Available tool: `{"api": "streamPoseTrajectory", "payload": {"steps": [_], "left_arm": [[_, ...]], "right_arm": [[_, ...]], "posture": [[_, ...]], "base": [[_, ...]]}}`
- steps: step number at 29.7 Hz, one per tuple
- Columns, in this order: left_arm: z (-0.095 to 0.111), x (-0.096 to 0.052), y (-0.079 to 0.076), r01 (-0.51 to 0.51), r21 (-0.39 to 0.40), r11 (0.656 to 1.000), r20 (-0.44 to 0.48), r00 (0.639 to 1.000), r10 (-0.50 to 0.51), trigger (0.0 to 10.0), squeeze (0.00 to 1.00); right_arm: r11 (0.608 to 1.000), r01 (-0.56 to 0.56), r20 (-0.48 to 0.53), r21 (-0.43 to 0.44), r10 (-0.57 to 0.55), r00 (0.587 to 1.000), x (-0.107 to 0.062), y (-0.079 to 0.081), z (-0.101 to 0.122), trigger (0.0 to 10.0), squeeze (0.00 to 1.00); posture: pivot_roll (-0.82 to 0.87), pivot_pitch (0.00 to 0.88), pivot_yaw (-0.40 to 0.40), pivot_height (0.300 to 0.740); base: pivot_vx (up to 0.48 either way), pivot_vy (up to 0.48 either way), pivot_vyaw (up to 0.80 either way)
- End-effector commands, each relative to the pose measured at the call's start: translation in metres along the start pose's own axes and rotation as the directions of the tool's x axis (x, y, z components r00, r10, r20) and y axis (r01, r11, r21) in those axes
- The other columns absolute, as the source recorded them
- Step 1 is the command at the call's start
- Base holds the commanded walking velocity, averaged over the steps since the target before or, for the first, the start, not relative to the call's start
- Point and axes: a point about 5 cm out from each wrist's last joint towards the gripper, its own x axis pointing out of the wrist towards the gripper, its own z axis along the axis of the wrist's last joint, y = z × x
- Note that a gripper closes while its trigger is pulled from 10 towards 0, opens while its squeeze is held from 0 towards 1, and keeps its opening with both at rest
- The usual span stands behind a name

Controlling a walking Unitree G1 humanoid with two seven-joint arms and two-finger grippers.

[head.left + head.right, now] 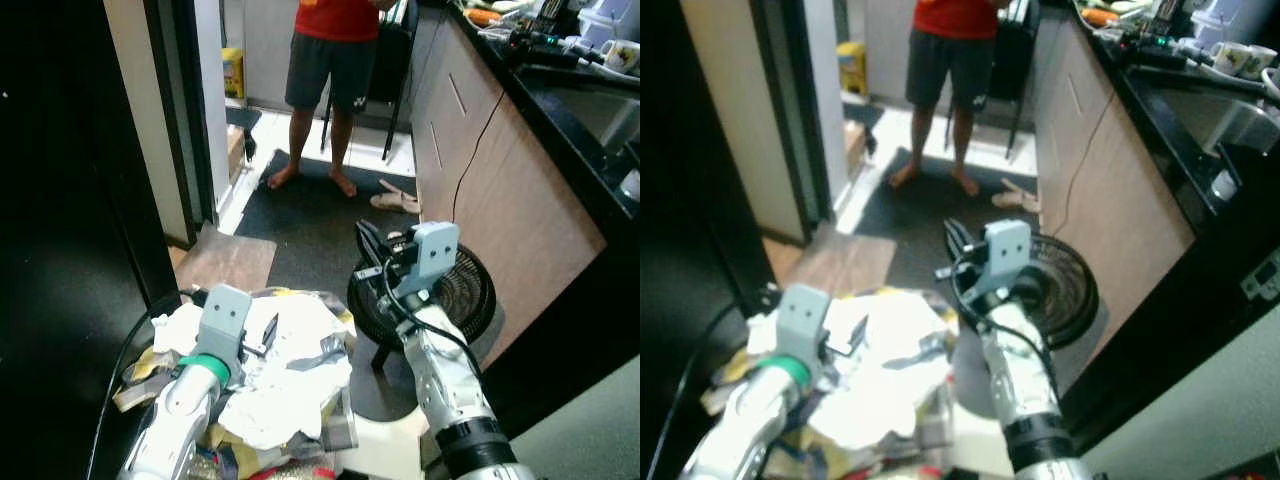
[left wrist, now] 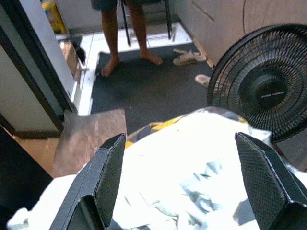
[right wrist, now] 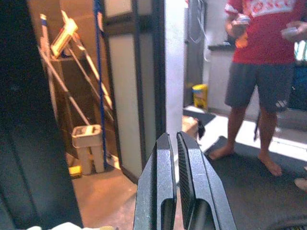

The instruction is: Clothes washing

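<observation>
White laundry heap (image 1: 270, 375) looks soft, light; we'd pinch a raised fold, twelve o'clock of our wide-open, empty left gripper (image 2: 180, 182); right gripper (image 3: 173, 191) closed, empty.

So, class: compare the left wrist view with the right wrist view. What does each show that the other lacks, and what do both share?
Left wrist view alone: the left tool, fingers spread wide above a white cloth pile; a black fan; slippers. Right wrist view alone: the right tool, fingers pressed together and empty; leaning poles; a white stool; the person's red shirt. Both: the barefoot person standing on the dark mat, and a yellow container.
</observation>
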Motion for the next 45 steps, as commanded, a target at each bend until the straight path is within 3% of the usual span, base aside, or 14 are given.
{"api": "streamPoseTrajectory", "payload": {"steps": [1, 3, 8, 18, 23, 27, 30, 35, 36, 38, 43, 44, 45], "left_arm": [[-0.005, -0.002, -0.008, 0.043, -0.009, 0.999, -0.028, 0.999, -0.043, 10.0, 0.00], [-0.015, -0.006, -0.017, 0.093, 0.035, 0.995, -0.089, 0.992, -0.090, 10.0, 0.00], [-0.033, -0.011, -0.020, 0.108, 0.081, 0.991, -0.187, 0.978, -0.092, 10.0, 0.00], [-0.033, -0.010, -0.020, 0.094, 0.071, 0.993, -0.198, 0.977, -0.078, 10.0, 0.00], [-0.042, -0.011, -0.020, 0.083, 0.065, 0.994, -0.245, 0.967, -0.064, 10.0, 0.00], [-0.061, -0.008, -0.017, 0.075, 0.080, 0.994, -0.343, 0.938, -0.043, 10.0, 0.00], [-0.073, 0.003, -0.009, 0.062, 0.086, 0.994, -0.435, 0.900, -0.018, 10.0, 0.00], [-0.077, 0.007, -0.004, 0.052, 0.085, 0.995, -0.467, 0.884, -0.006, 10.0, 0.00], [-0.077, 0.007, -0.004, 0.052, 0.085, 0.995, -0.467, 0.884, -0.006, 10.0, 0.00], [-0.083, 0.002, 0.005, 0.062, 0.070, 0.996, -0.511, 0.860, -0.018, 10.0, 0.00], [-0.092, -0.007, 0.012, 0.083, 0.063, 0.995, -0.555, 0.831, -0.034, 10.0, 0.00], [-0.094, -0.008, 0.014, 0.078, 0.064, 0.995, -0.558, 0.830, -0.029, 4.0, 0.00], [-0.094, -0.008, 0.014, 0.078, 0.064, 0.995, -0.558, 0.830, -0.029, 4.0, 0.00]], "right_arm": [[1.000, -0.002, -0.024, -0.004, 0.001, 1.000, -0.004, 0.000, -0.003, 10.0, 0.00], [1.000, 0.002, -0.044, -0.007, -0.002, 0.999, -0.006, -0.001, -0.006, 10.0, 0.00], [1.000, 0.011, -0.061, -0.014, -0.012, 0.998, -0.009, -0.003, -0.009, 10.0, 0.00], [1.000, 0.015, -0.083, -0.009, -0.016, 0.996, -0.011, -0.003, -0.010, 10.0, 0.00], [1.000, 0.008, -0.103, -0.005, -0.009, 0.995, -0.013, -0.001, -0.015, 10.0, 0.00], [1.000, 0.018, -0.129, -0.002, -0.018, 0.991, -0.014, -0.001, -0.021, 10.0, 0.00], [1.000, 0.021, -0.153, -0.003, -0.021, 0.988, -0.013, -0.003, -0.025, 10.0, 0.00], [1.000, 0.022, -0.163, -0.006, -0.022, 0.986, -0.012, -0.003, -0.026, 10.0, 0.00], [1.000, 0.022, -0.163, -0.006, -0.022, 0.986, -0.012, -0.003, -0.026, 10.0, 0.00], [0.999, 0.031, -0.185, -0.008, -0.032, 0.982, -0.013, -0.004, -0.030, 10.0, 0.00], [0.999, 0.044, -0.210, -0.006, -0.045, 0.977, -0.018, -0.004, -0.036, 10.0, 0.00], [0.999, 0.046, -0.213, -0.005, -0.046, 0.976, -0.019, -0.005, -0.036, 10.0, 0.00], [0.999, 0.046, -0.213, -0.005, -0.046, 0.976, -0.019, -0.005, -0.036, 10.0, 0.00]], "posture": [[0.07, 0.029, -0.037, 0.731], [0.07, 0.029, -0.036, 0.731], [0.07, 0.029, -0.036, 0.731], [0.06, 0.033, -0.036, 0.731], [0.07, 0.044, -0.039, 0.731], [0.07, 0.070, -0.047, 0.731], [0.07, 0.113, -0.045, 0.731], [0.07, 0.147, -0.041, 0.731], [0.07, 0.147, -0.041, 0.731], [0.07, 0.233, -0.034, 0.731], [0.08, 0.254, -0.035, 0.731], [0.08, 0.255, -0.035, 0.731], [0.08, 0.255, -0.035, 0.731]], "base": [[0.000, 0.000, 0.00], [0.000, 0.000, 0.00], [0.000, 0.000, 0.00], [0.000, 0.000, 0.00], [0.000, 0.000, 0.00], [0.000, 0.000, 0.00], [0.000, 0.000, 0.00], [0.000, 0.000, 0.00], [0.000, 0.000, 0.00], [0.000, 0.000, 0.00], [0.000, 0.000, 0.00], [0.000, 0.000, 0.00], [0.000, 0.000, 0.00]]}}
